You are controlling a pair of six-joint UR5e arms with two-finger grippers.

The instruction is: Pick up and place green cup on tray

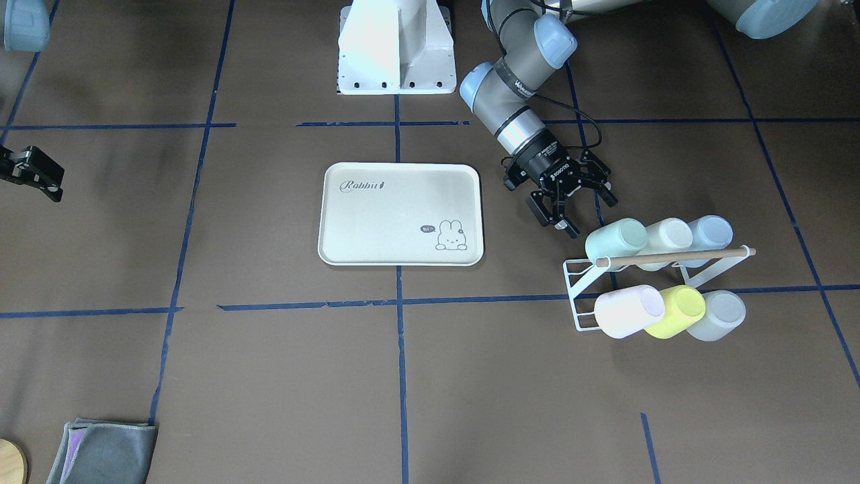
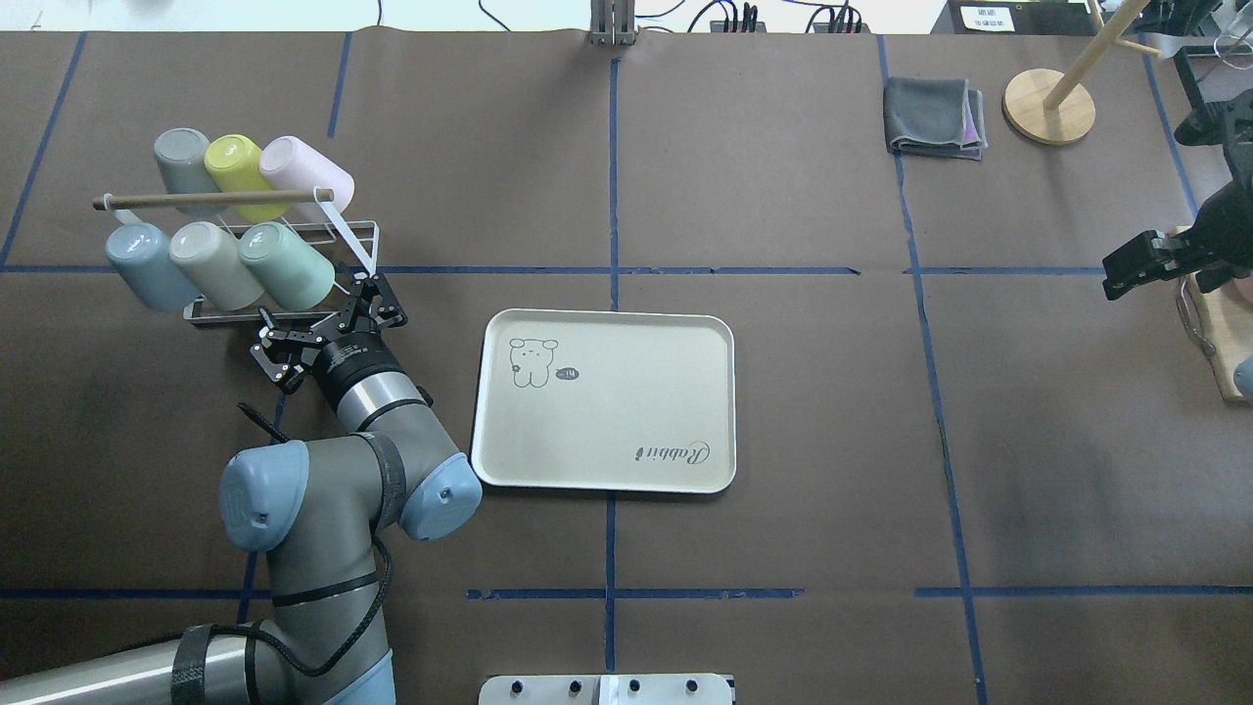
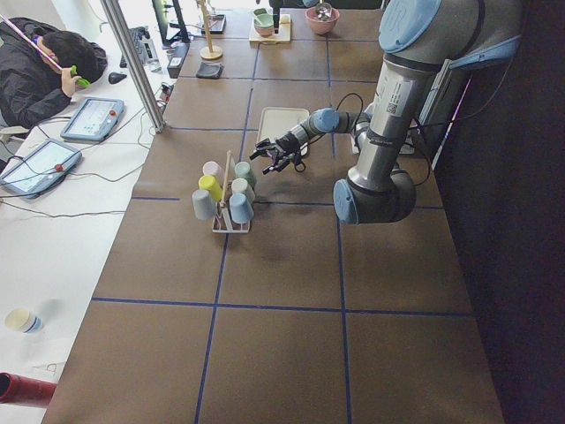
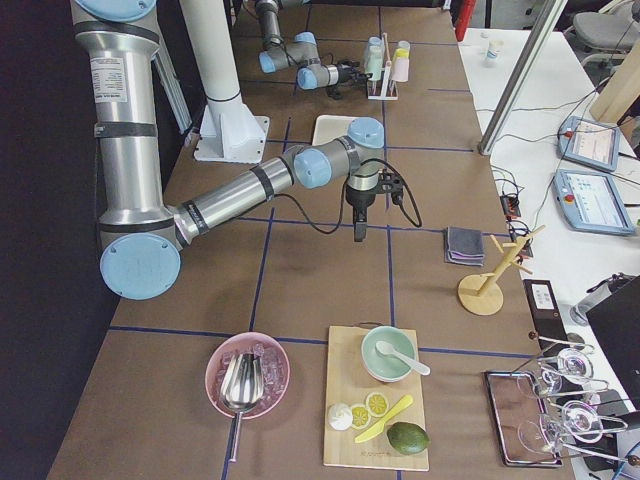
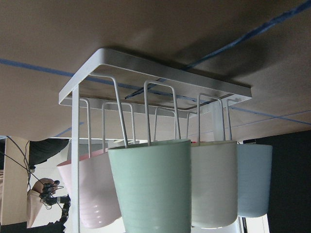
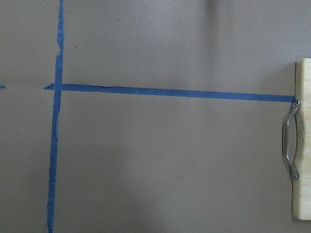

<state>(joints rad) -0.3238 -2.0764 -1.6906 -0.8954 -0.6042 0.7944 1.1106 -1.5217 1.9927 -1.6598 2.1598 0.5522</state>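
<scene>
Right now the left gripper (image 1: 588, 214) hovers with its fingers spread wide and nothing between them. The green cup (image 1: 615, 243) sits just ahead of the fingertips, at the end of the rack's (image 1: 576, 296) nearer row, touching a cream cup (image 1: 668, 236). The tray (image 1: 403, 176) lies off to the hand's right. The cup hangs mouth-down over wire prongs with its closed bottom up, so its long axis runs steeply upward and leans a little. A wide closing could catch the cream cup or the wooden rod (image 1: 672, 256). Pulling across the prongs rather than along them would probably drag the light rack.
</scene>
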